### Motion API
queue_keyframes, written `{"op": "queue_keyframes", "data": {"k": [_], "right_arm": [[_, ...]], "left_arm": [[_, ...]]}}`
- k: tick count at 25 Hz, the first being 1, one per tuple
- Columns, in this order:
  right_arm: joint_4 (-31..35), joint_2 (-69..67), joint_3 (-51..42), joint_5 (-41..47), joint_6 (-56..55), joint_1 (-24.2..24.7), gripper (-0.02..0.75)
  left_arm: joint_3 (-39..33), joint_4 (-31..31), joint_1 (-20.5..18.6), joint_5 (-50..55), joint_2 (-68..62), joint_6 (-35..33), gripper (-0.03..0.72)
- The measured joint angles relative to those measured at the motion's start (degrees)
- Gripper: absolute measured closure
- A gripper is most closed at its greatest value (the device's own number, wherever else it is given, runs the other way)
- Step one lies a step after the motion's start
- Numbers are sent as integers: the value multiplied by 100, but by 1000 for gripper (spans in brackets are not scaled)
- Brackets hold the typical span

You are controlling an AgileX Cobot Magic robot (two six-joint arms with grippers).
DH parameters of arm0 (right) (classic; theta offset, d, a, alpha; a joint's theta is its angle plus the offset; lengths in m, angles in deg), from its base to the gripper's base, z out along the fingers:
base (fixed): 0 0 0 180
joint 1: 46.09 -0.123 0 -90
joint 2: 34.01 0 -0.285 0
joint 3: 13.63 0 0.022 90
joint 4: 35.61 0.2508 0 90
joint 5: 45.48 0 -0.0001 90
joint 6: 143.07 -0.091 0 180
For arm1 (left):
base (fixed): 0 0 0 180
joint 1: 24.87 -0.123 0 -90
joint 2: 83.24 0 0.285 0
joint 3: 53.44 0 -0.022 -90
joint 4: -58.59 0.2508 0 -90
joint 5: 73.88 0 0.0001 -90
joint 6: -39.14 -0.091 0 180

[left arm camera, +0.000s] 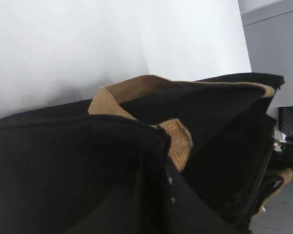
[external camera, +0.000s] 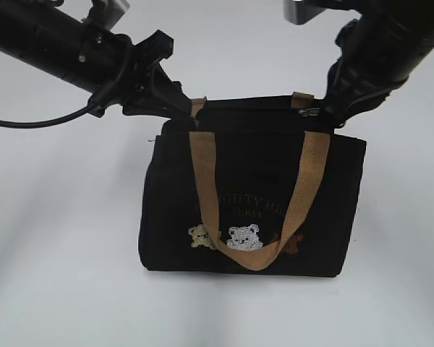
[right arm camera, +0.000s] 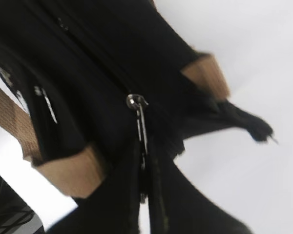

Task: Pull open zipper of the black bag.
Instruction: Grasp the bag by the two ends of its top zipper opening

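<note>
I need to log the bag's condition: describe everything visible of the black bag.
The black bag is a small dark fabric tote standing upright on the white surface, with tan webbing handles, three embroidered bears and faint gold lettering on its front. The left hand pinches its top left corner; the right hand sits at the zipper's silvery pull tab.

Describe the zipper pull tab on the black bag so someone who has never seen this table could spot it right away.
Start at the black bag standing on the white table, with tan handles and three small bears on its front. Follow its top edge to the right end, where the right gripper meets it. The pull tab there is thin silvery metal, shiny among black fabric and tan webbing.
</note>
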Motion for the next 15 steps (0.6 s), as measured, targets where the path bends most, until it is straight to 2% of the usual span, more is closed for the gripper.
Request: {"op": "queue_keyframes", "data": {"k": [5, 8, 15], "right_arm": [[-84, 7, 0, 454, -564, 669, 736], [-89, 7, 0, 618, -733, 903, 736], [-83, 7, 0, 837, -1234, 965, 723]], "left_arm": [[0, 47, -5, 41, 0, 0, 665], [0, 46, -10, 45, 0, 0, 665], [0, 46, -10, 68, 0, 0, 665]]}}
